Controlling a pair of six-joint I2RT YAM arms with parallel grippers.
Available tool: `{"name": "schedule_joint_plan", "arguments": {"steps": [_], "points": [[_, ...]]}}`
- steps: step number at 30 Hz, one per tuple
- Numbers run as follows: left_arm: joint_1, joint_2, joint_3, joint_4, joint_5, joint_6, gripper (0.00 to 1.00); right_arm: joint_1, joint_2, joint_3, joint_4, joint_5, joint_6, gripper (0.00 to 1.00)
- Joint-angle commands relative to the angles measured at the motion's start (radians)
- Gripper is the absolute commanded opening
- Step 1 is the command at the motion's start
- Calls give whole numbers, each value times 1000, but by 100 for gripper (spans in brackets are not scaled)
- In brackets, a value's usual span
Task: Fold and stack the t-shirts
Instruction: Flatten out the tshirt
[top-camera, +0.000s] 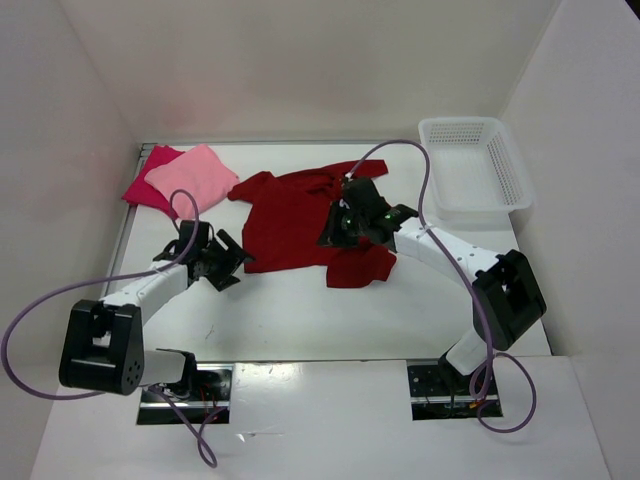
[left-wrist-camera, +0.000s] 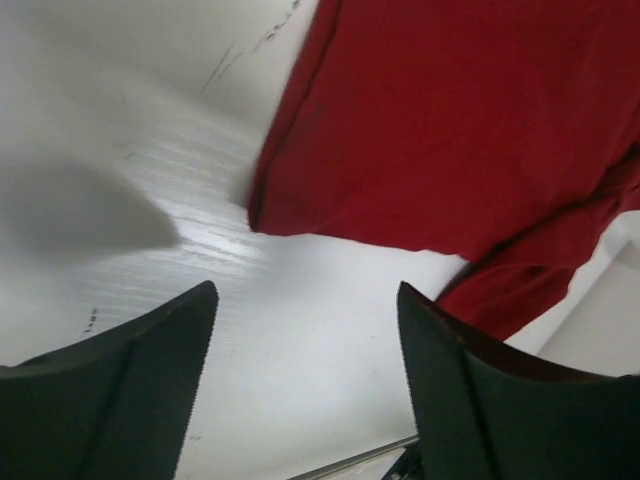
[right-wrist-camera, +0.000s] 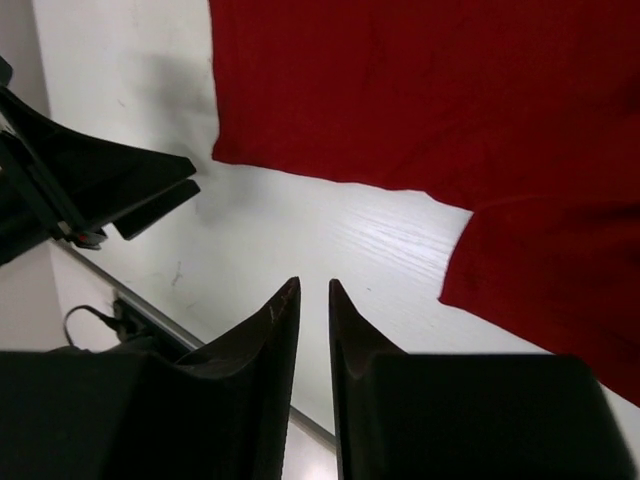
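The large dark red t-shirt (top-camera: 290, 215) lies spread and partly folded in the middle of the table, one sleeve flap (top-camera: 362, 268) at its near right. A folded light pink t-shirt (top-camera: 195, 175) rests on a crimson-pink one (top-camera: 140, 190) at the back left. My left gripper (top-camera: 228, 262) hovers just left of the red shirt's near left corner (left-wrist-camera: 262, 205), open wide and empty (left-wrist-camera: 305, 300). Above the shirt's near right part, my right gripper (top-camera: 335, 230) has its jaws a narrow gap apart with nothing between them (right-wrist-camera: 314, 285). The red cloth (right-wrist-camera: 420, 90) lies beyond its tips.
A white mesh basket (top-camera: 460, 122) stands at the back right corner. White walls close in the table on the left, back and right. The left gripper's fingers (right-wrist-camera: 130, 180) show at the left of the right wrist view. Bare tabletop (top-camera: 300, 310) lies near the arms.
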Motion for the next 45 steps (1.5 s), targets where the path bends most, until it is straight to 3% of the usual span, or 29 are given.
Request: {"name": "schedule_joint_plan", "arguments": {"steps": [1, 5, 7, 11, 22, 25, 27, 30, 32, 35, 38, 45], "points": [[11, 28, 26, -31, -20, -64, 84, 1, -35, 41, -69, 41, -80, 23], [11, 79, 17, 0, -20, -91, 80, 1, -46, 30, -92, 54, -101, 29], [11, 99, 3, 28, -20, -124, 64, 1, -55, 21, -92, 54, -102, 29], [11, 142, -12, 53, -30, -155, 44, 1, -66, -1, -92, 45, -102, 30], [-23, 228, 20, 121, -118, -270, 44, 1, -75, -28, -92, 54, -111, 35], [-23, 228, 20, 121, -138, -270, 37, 1, -75, -51, -101, 65, -120, 35], [-23, 228, 11, 121, -156, -270, 25, 1, -64, -51, -113, 65, -120, 38], [-23, 205, 11, 112, -168, -270, 16, 1, -18, -51, -144, 90, -138, 40], [-23, 194, 26, 112, -184, -237, 9, 13, 29, -51, -170, 99, -148, 34], [-23, 194, 66, 112, -195, -195, 2, 50, 106, -51, -196, 108, -158, 9], [-23, 194, 89, 102, -195, -138, 0, 102, 143, -42, -196, 183, -158, 1], [-23, 185, 98, 102, -204, -57, 0, 130, 218, 39, -219, 280, -134, 26]]}}
